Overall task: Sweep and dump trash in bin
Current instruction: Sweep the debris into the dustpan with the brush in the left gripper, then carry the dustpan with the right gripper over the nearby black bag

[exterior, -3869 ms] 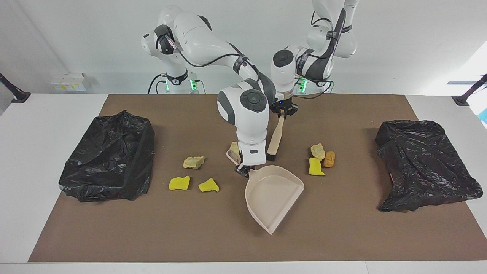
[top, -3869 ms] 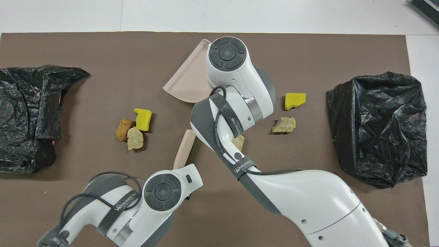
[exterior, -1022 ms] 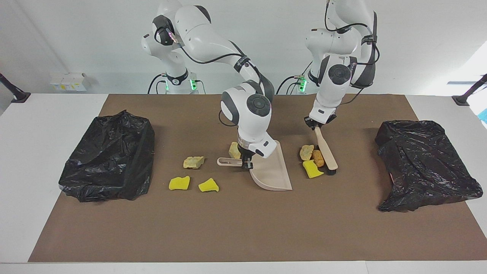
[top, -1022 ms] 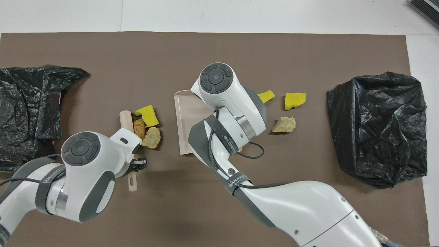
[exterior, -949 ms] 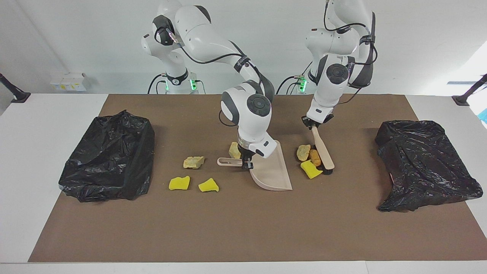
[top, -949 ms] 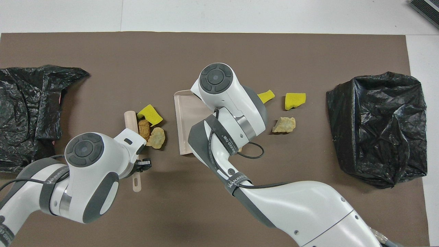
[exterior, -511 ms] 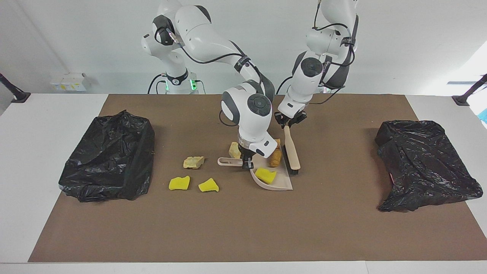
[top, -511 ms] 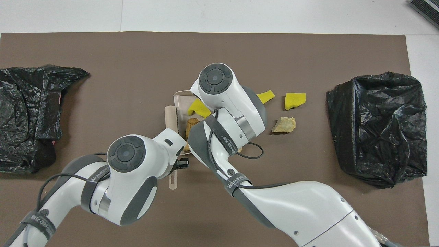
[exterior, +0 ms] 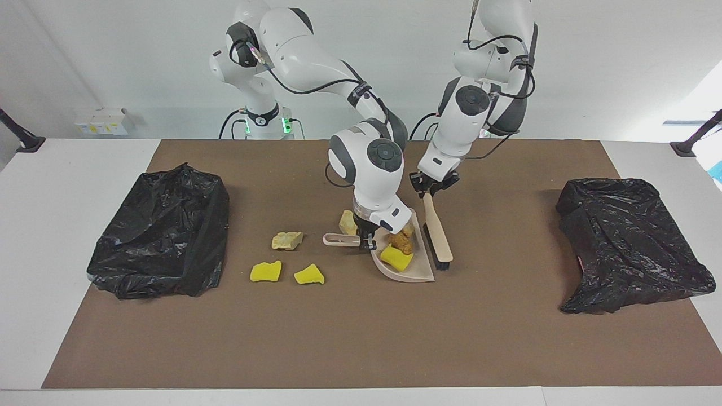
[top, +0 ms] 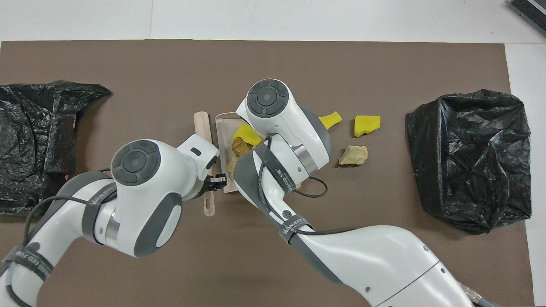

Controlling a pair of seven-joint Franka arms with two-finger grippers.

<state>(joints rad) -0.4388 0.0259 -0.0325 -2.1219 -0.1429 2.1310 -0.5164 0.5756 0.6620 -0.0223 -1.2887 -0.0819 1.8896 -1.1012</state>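
Dustpan (exterior: 414, 273) and brush (exterior: 438, 228): beige. Trash: yellow wedges (exterior: 266, 271), tan lump (exterior: 287, 240), orange-brown lump (exterior: 402, 241). Bags (exterior: 161, 229): glossy black. Mat (exterior: 361, 332): brown. Arms: white, grey joints.

The dustpan (exterior: 407, 268) and brush (exterior: 437, 226) look like smooth matt beige plastic, the brush with dark bristles. The trash (exterior: 396, 257) in the pan and the loose chunks (exterior: 265, 271) look like rough, porous foam. Two crinkled glossy black plastic bags (exterior: 161, 231) lie at the desk (exterior: 34, 225) ends on a matt, finely grained brown mat (exterior: 338, 332); the arms' shells are glossy white plastic.
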